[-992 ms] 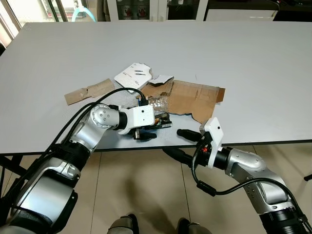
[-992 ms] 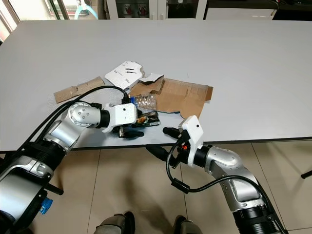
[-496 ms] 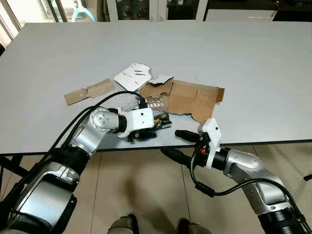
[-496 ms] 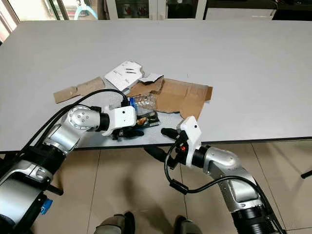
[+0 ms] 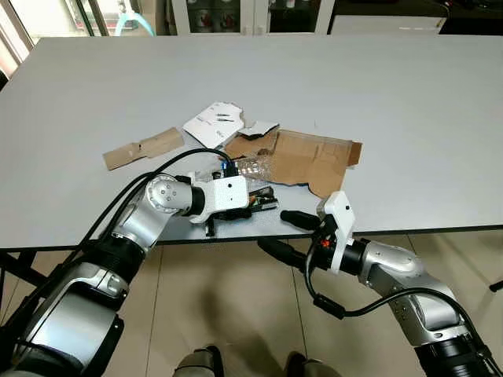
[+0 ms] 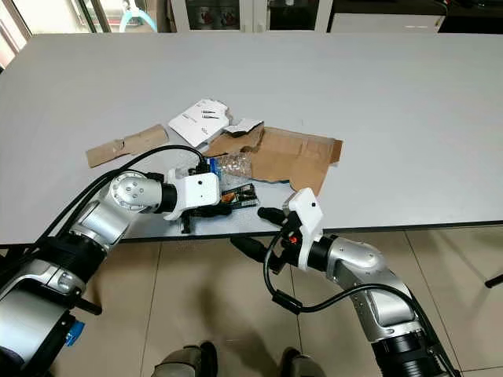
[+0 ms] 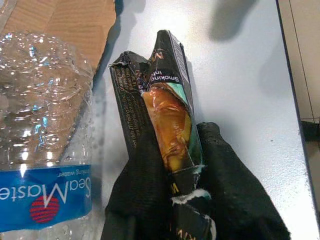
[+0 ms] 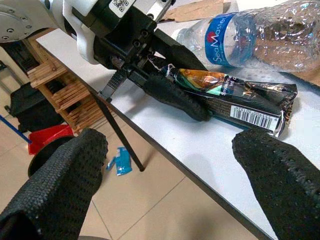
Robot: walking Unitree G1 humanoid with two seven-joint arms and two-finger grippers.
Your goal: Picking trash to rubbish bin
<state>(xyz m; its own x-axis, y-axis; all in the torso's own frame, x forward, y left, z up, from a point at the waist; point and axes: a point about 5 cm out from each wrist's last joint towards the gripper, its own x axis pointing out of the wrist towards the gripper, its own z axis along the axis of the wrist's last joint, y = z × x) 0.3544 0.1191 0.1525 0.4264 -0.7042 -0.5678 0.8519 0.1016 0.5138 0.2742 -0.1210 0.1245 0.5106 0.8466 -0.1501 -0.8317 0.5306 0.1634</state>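
Observation:
A black snack wrapper [image 7: 165, 100] lies at the table's front edge, next to a crushed clear water bottle [image 5: 251, 166]. My left gripper [image 5: 250, 203] is shut on the wrapper, one black finger [image 7: 225, 190] on each side of its torn end. The right wrist view shows the same wrapper [image 8: 235, 92] and the bottle [image 8: 265, 35] beyond it. My right gripper [image 5: 284, 234] is open right at the table edge, to the right of the wrapper, with nothing between its fingers.
A torn brown cardboard sheet [image 5: 314, 157], a white paper box [image 5: 214, 122] and a cardboard strip [image 5: 141, 148] lie on the grey table [image 5: 393, 94]. Below the table are a wooden rack [image 8: 55, 85] and a red object [image 8: 47, 137] on the tiled floor.
My left wrist has turned slightly at the wrapper, so less of its fingers shows below the white body. The right gripper has crept left toward the table edge.

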